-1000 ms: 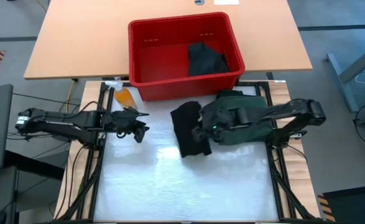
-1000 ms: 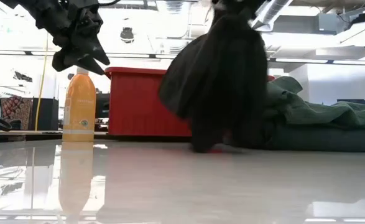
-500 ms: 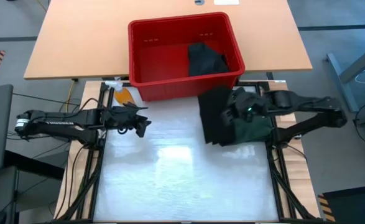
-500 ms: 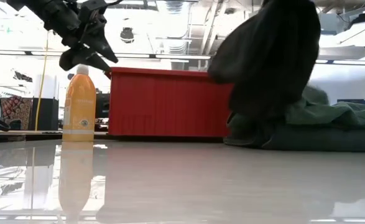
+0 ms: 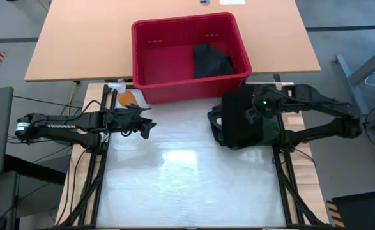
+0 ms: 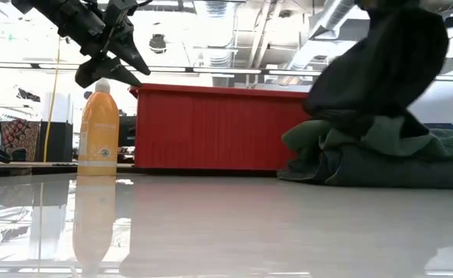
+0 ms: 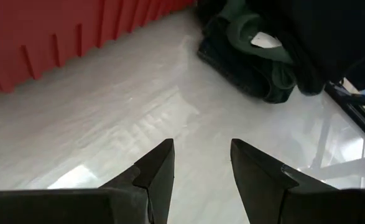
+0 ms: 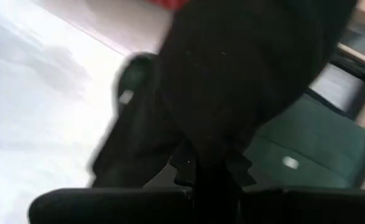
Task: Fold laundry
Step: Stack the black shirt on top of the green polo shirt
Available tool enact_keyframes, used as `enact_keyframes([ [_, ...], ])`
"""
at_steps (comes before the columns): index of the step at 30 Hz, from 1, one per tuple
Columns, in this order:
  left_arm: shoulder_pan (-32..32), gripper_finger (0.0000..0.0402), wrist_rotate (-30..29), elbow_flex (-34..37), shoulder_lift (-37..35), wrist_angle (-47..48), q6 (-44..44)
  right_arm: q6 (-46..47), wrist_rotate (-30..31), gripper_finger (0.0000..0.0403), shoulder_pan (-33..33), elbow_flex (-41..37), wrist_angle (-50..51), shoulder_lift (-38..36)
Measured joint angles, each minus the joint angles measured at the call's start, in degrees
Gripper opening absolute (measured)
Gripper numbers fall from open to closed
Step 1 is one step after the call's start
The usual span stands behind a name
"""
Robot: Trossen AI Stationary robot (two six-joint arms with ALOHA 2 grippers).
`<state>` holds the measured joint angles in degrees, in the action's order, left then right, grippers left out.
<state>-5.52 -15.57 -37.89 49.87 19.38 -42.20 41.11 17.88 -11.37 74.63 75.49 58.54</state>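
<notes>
My right gripper point(image 5: 261, 106) is over the table's right side, shut on a black garment point(image 5: 238, 121). The garment hangs over a pile of dark green shirts point(image 6: 365, 158) that lies on the table near its right edge; the pile also shows in the right wrist view point(image 8: 306, 149). My left gripper point(image 5: 145, 125) hovers open above the table's left side, near the orange bottle point(image 6: 99, 131), touching nothing; its two fingers point(image 7: 160, 165) stand apart above bare table. Another dark garment point(image 5: 211, 61) lies in the red bin point(image 5: 155, 48). My right gripper holds the black garment by a bunched part at its top point(image 8: 210, 165), pinched between the shut fingers, coming from above. How many layers it has cannot be told. The cloth hangs slack below the gripper point(image 6: 380, 69), and its lower part rests on the green pile point(image 5: 267, 131).
The red bin point(image 6: 211, 127) stands at the table's far edge, between the arms. The orange bottle point(image 5: 128, 98) stands at the far left, just beyond my left gripper. The white table top point(image 5: 181, 179) lies bare in the middle and near side.
My right gripper has moved toward the table's right edge and a little toward the far edge, keeping hold of the black garment. The garment has swung from the table's middle, come clear of the table top, and now hangs over the green pile.
</notes>
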Motion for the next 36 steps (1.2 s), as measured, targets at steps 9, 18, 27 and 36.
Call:
enact_keyframes([
  [9,0.01,0.0146,-0.40,0.00,0.00,0.00,-2.45,-6.92,1.34,0.0046,-8.03,-3.22,6.78,2.65],
  [18,1.83,0.0146,-1.30,0.00,0.00,0.00,-4.66,-8.20,1.49,0.0083,-12.58,-11.46,10.84,2.63],
  [27,1.86,0.0146,-1.62,0.00,0.01,-0.04,-5.59,-8.62,3.72,0.0253,-12.86,-9.02,14.53,2.57],
  [36,1.86,0.0146,-0.83,0.00,0.01,-0.07,-5.68,-4.47,-4.42,0.0274,-10.51,0.02,9.75,0.93],
])
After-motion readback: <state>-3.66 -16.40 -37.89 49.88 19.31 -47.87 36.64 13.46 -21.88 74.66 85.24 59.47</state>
